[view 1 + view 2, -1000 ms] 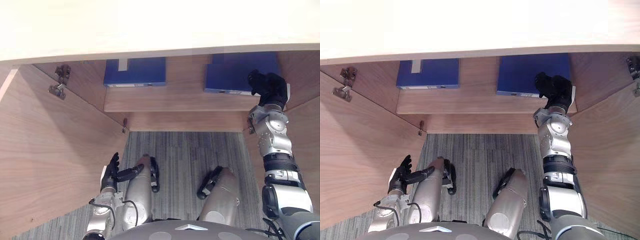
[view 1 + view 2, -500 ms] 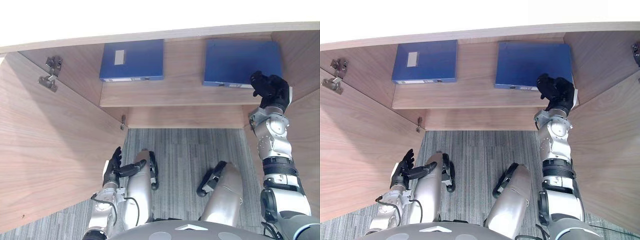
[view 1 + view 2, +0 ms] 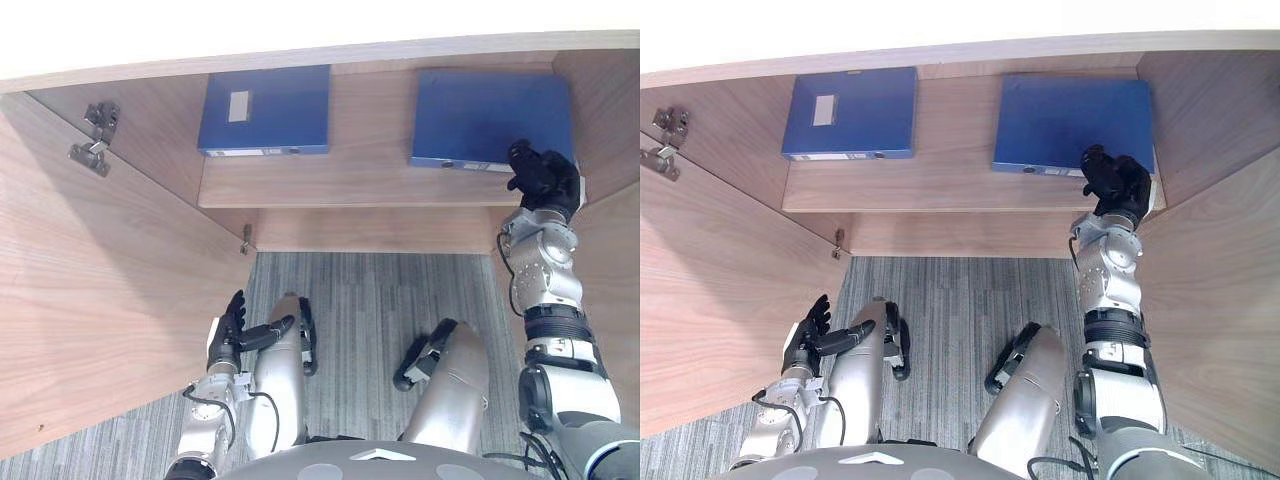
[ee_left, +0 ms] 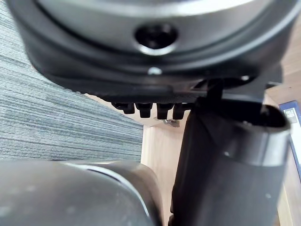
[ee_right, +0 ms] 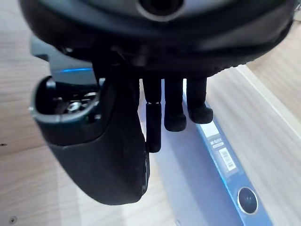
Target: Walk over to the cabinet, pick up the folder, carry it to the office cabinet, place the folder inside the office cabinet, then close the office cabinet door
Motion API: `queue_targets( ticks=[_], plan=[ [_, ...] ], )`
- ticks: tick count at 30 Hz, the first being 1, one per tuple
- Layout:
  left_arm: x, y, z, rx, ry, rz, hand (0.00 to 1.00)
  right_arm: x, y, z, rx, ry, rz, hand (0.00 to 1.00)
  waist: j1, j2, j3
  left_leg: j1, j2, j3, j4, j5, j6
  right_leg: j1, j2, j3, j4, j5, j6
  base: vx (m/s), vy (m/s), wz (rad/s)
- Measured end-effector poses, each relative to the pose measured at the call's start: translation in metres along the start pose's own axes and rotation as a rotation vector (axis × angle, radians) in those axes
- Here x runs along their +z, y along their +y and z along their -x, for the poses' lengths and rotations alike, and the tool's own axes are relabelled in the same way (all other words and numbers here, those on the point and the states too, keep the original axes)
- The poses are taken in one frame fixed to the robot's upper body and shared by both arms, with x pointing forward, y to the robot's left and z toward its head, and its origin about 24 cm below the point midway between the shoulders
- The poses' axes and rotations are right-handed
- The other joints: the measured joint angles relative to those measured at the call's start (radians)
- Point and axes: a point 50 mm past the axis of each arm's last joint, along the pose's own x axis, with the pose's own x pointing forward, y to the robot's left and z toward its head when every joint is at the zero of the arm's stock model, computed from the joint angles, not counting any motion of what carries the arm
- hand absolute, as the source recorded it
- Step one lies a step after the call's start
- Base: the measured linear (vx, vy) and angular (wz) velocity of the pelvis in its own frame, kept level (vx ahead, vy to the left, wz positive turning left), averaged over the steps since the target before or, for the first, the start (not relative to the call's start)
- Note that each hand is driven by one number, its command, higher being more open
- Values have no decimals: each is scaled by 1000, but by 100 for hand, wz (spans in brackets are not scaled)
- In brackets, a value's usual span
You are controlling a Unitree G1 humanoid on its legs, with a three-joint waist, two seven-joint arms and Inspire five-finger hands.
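Two blue folders lie flat on a wooden shelf [image 3: 350,182] inside the open cabinet. One folder [image 3: 265,108], with a white label, is at the left; the other folder [image 3: 490,115] is at the right. My right hand [image 3: 545,180] is raised at the right folder's front right corner. In the right wrist view its fingers [image 5: 174,108] hang relaxed just above the folder's spine [image 5: 221,155], with nothing between them and the thumb. My left hand [image 3: 228,335] hangs low beside the left door, fingers straight and holding nothing.
The cabinet's left door [image 3: 100,300] stands open with metal hinges [image 3: 92,140] near its top. The right door [image 3: 1220,320] is open too, close beside my right arm. A pale cabinet top [image 3: 300,30] overhangs the shelf. Grey carpet [image 3: 370,300] lies below.
The camera has tilted, so more of the shelf and both folders show. My right hand has lowered slightly at the right folder's front corner. The left hand stays low.
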Motion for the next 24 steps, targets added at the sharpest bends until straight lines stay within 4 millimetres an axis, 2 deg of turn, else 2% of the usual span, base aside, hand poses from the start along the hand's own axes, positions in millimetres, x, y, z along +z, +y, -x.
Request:
queue_targets(
  ticks=[19,24],
  plan=[
    [2,-5,0,-35,0,9,100,-15,-1,-3,-8,77,-14,0,3,3,2,1,-19,-6,-60,31,-9,6,-13,-24,-30,0,1,7,-6,2],
    [4,-9,0,-41,-6,19,100,-16,-2,-3,-12,82,-15,0,2,11,15,0,-18,-7,-59,31,-9,7,-13,-24,-30,0,1,0,0,0]
  ],
)
